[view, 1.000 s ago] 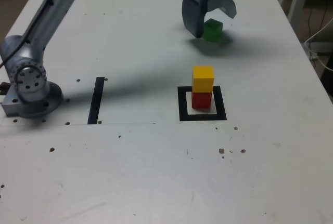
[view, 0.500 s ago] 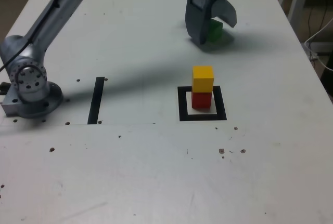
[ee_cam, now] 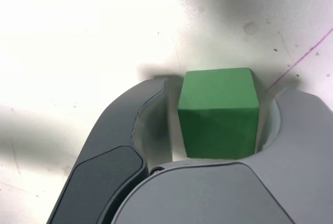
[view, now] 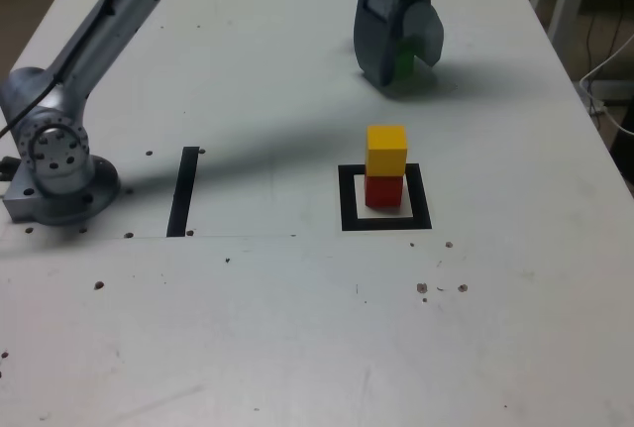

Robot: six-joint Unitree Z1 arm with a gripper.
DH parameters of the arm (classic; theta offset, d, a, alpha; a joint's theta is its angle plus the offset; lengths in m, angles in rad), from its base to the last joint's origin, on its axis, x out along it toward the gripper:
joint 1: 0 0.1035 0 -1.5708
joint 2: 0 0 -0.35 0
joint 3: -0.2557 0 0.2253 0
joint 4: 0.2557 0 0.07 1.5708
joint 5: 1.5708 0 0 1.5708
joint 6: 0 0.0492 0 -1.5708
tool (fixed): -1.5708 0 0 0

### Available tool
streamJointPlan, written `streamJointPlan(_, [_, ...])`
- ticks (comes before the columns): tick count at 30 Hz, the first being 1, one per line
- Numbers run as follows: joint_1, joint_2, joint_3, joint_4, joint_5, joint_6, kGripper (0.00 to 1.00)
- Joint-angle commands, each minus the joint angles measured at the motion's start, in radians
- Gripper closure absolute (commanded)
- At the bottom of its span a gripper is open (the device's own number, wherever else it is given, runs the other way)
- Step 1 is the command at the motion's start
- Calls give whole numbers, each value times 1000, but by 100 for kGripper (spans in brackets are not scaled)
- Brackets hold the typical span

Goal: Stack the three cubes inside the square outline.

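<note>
The white table (view: 297, 328) carries a short straight strip of black tape (view: 184, 190) near the arm's base (view: 57, 164) on the exterior view's left, and scattered dark specks nearer the camera. The square outline (view: 385, 221) lies right of centre. Inside it the red cube (view: 383, 190) sits on the table surface, with the yellow cube (view: 386, 150) stacked squarely on top. Nothing stands between this stack and the gripper (view: 396, 60) beyond it.

The arm rises from its base and reaches diagonally across the table toward the far right of the exterior view. The gripper points down at the table surface. The green cube (ee_cam: 218, 112) sits between the jaws, well apart from the outline. In the wrist view one jaw lies against one side of the cube; a narrow gap shows on the other side. The jaws are thus partly closed around the cube, and a firm grip cannot be confirmed. The cube appears to rest on the table.
</note>
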Motion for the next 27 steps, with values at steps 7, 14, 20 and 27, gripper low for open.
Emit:
streamJointPlan(7, [-9, -13, 11, 8, 6, 2, 69])
streamJointPlan(14, [-20, -29, 16, 15, 17, 3, 69])
streamJointPlan(20, [-52, -66, 26, 30, 35, 11, 69])
streamJointPlan(27, [-115, -148, 75, 48, 46, 17, 69])
